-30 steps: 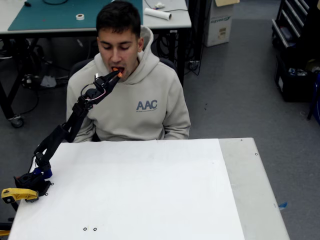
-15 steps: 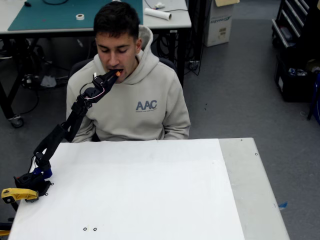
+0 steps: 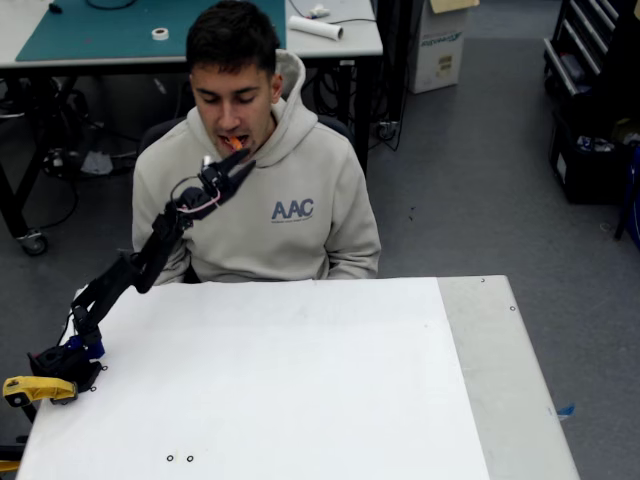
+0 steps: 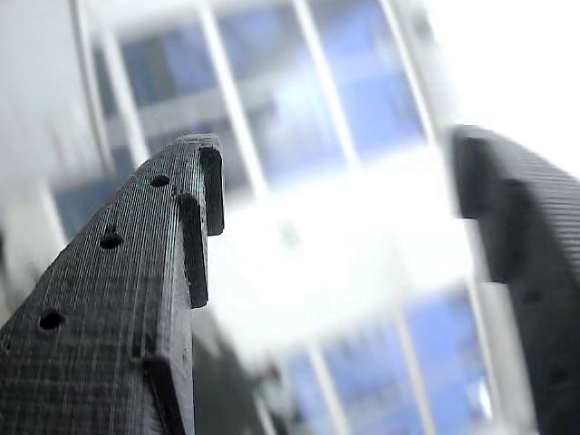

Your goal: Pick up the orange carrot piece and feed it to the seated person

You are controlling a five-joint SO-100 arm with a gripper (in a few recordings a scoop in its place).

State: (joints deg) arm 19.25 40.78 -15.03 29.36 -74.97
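The orange carrot piece (image 3: pixel 232 142) sits between the lips of the seated person (image 3: pixel 300 175), who wears a beige hoodie behind the white table. My gripper (image 3: pixel 232 166) hangs just under his chin, a little below the carrot, with its black jaws spread apart and nothing in them. In the wrist view the gripper (image 4: pixel 335 172) is open too. Its two dark fingers (image 4: pixel 136 299) stand wide apart against a blurred bright ceiling with blue panels.
The white table (image 3: pixel 300 380) spreads out in front of the person. A yellow clamp (image 3: pixel 35 388) holds my arm's base at the table's left edge. Behind him stands a desk with a green mat (image 3: pixel 110 30), and a cardboard box (image 3: pixel 440 45) sits on the floor.
My gripper has opened and pulled back slightly from the mouth. The carrot piece, held at the fingertips before, now stays in the person's mouth.
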